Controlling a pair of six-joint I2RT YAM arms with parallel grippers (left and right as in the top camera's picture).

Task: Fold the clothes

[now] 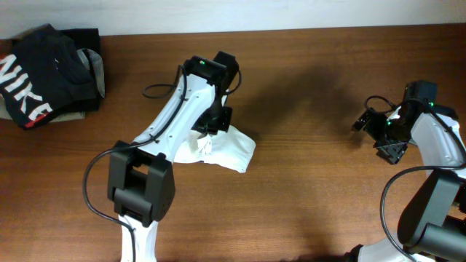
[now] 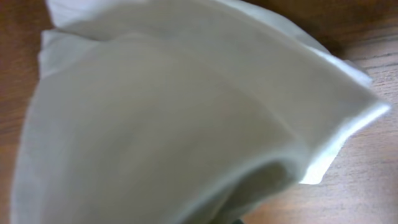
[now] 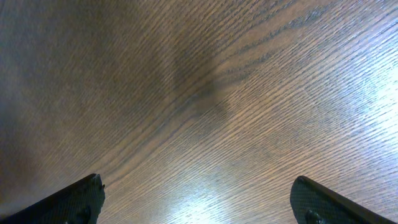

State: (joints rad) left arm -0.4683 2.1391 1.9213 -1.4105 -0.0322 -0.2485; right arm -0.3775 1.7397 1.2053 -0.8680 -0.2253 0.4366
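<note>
My left pincer [image 1: 210, 125] hangs over the white garment [image 1: 227, 149], which bunches right beneath it. Its fingers are pinching the cloth. My right pincer [image 3: 196, 186] gapes wide above the table [image 3: 249, 93], the garment well away from it.

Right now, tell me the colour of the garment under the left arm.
The garment is plain white; the left wrist view shows it best.

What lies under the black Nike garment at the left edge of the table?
A grey garment shows along its right and lower edges. The black Nike garment covers the rest, so anything else beneath is hidden.
</note>
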